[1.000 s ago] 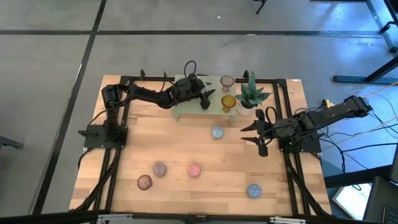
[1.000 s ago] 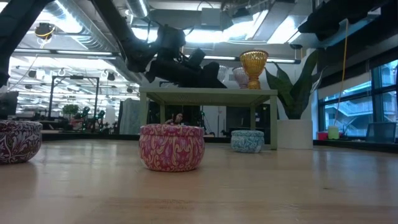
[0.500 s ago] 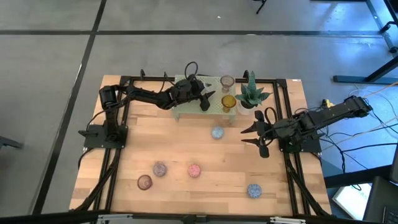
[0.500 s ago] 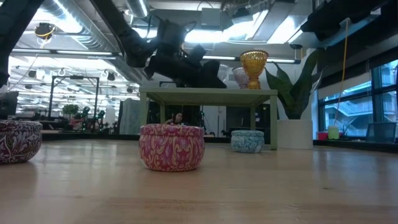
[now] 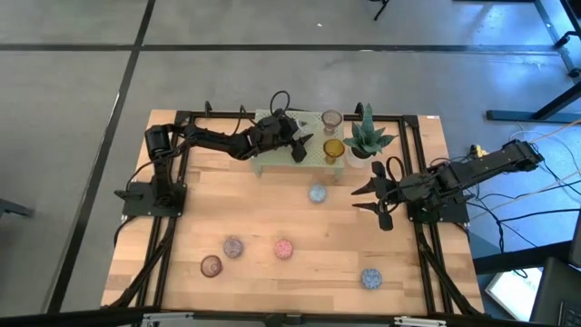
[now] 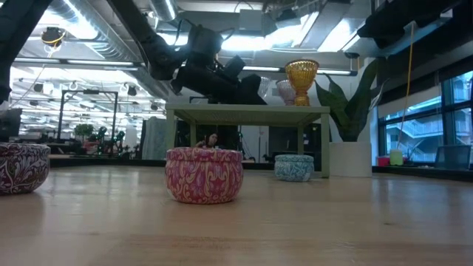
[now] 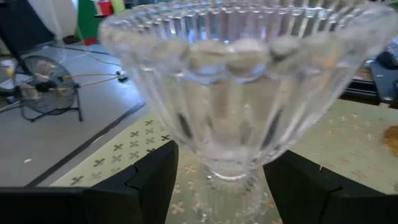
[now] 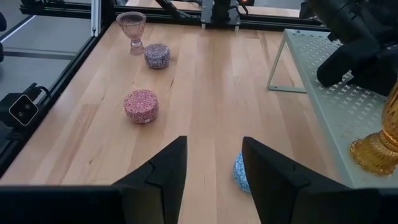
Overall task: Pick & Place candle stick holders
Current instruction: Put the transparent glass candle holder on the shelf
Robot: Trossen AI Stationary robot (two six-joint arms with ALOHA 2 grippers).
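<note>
Clear holder point(image 7: 239, 99) sits between my left gripper's point(image 7: 217, 186) parted fingers on the stand point(image 5: 313, 154) at the tabletop's far edge, so I back straight out without nudging it.

No readable text, labels, brand marks or numbers in any view. The holders carry only swirl and speckle patterns; the stand has only a perforation pattern.

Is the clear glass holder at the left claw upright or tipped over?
Upright. The clear glass holder stands foot-down on the pale green stand, bowl opening upward, between the left claw's fingers.
</note>
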